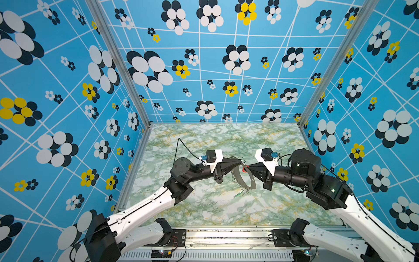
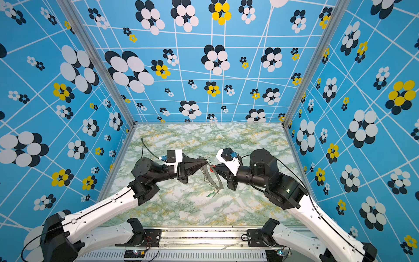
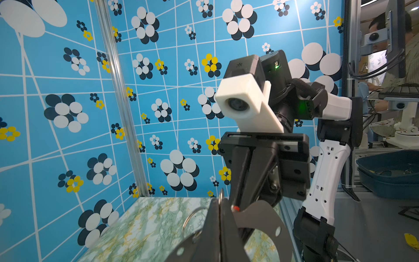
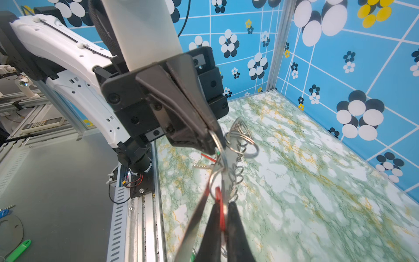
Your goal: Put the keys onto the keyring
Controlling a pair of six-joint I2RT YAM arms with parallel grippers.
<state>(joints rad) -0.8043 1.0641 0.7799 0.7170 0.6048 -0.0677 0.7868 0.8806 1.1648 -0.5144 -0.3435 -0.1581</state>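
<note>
Here, above the table (image 1: 204, 211), my left gripper (image 1: 240, 161) pinches the keyring (image 1: 252, 178) aloft while my right gripper (image 1: 249, 167), clamped on the red key (image 1: 244, 169), must next, I reckon, hold the keyring up by it as the left lets go.

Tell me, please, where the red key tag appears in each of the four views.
In a top view: red key tag mid-picture, at the right end effector's tip.
In a top view: same place, slightly further left.
Left wrist: a red sliver just behind the keyring's edge.
Right wrist: in the foreground, between the fingers.
Shared landmark: the grey keyring beside it in every view.
</note>
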